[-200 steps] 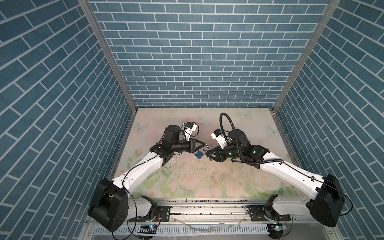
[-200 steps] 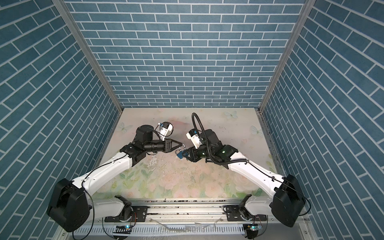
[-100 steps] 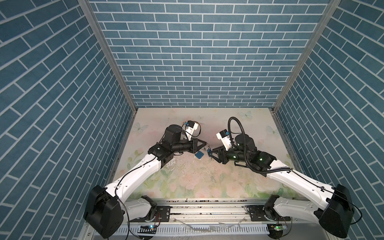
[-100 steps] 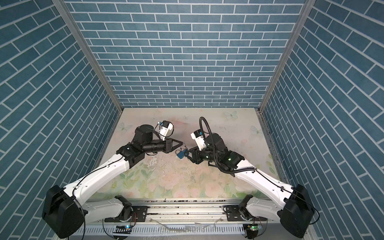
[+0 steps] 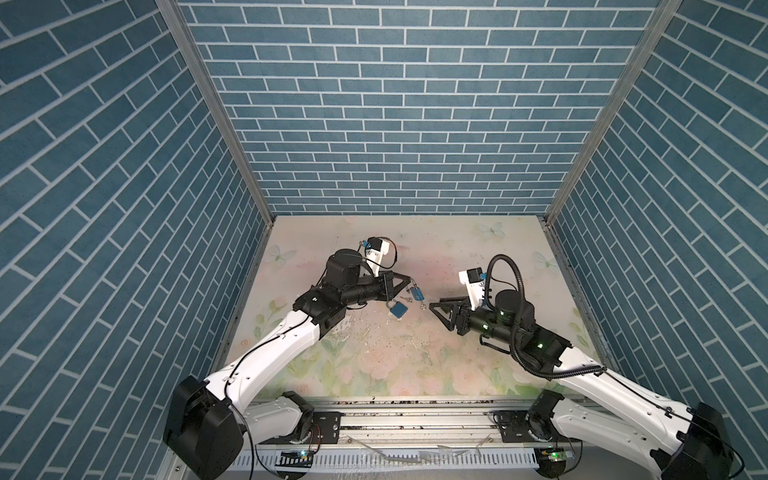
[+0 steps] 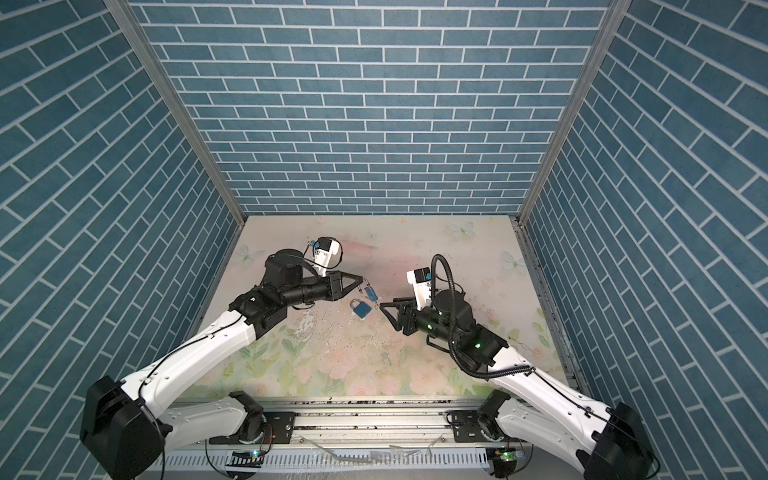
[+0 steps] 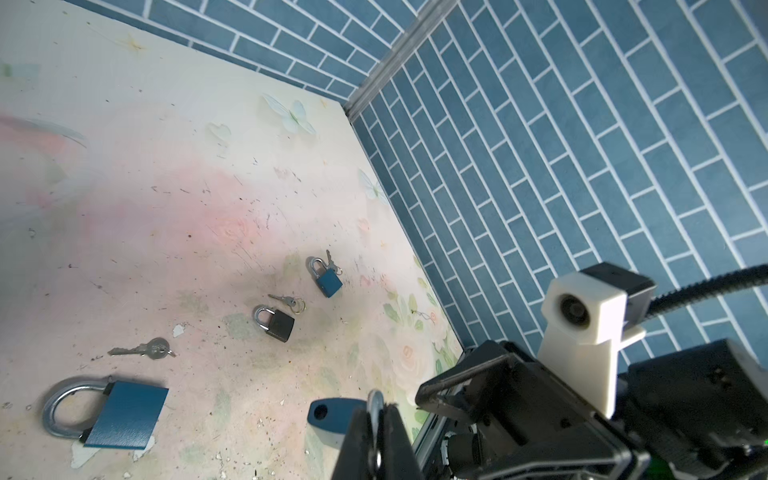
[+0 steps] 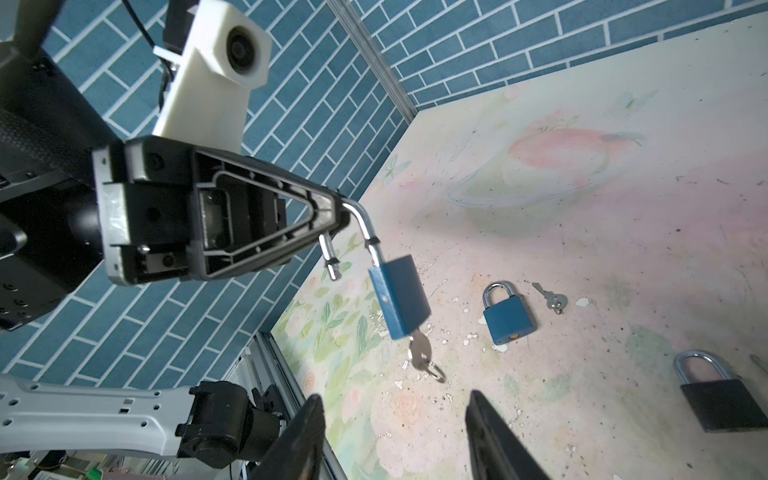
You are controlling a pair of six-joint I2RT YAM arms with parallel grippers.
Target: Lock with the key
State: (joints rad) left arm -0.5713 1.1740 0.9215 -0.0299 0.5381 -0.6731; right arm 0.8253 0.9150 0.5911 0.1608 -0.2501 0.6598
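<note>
**Desk:** Where is the lock sitting for you?

**Me:** I am seeing the blue padlock [image 8: 401,297] hanging in the air above the bench [image 5: 374,365], not resting on it. My left end effector [image 8: 338,212] is pinching its silver shackle [image 8: 361,220]. The fingers are pressed together on the bend, and the body is dangling below at a tilt.

**Desk:** Is the shackle seated?

**Me:** No, it is standing open. Its free leg [image 8: 330,259] is hanging clear beside the body. The key [image 8: 419,353] is sticking out of the underside of the body, and its ring [image 8: 436,372] is dangling from it.

**Desk:** And your right side?

**Me:** My right end effector [image 8: 392,411] is hovering near the key with its fingers spread and nothing between them. In both top views it is pointing across the middle towards the left one, tips close but apart.

**Desk:** What else are you looking at down there?

**Me:** A second blue padlock [image 8: 509,318] is lying flat on the bench just beside the hanging one, with a loose key [image 8: 550,299] next to it. A black padlock [image 7: 278,322] is lying farther off, with a third blue padlock [image 7: 328,278] beyond it. Each of those two is lying with keys beside it.
</note>
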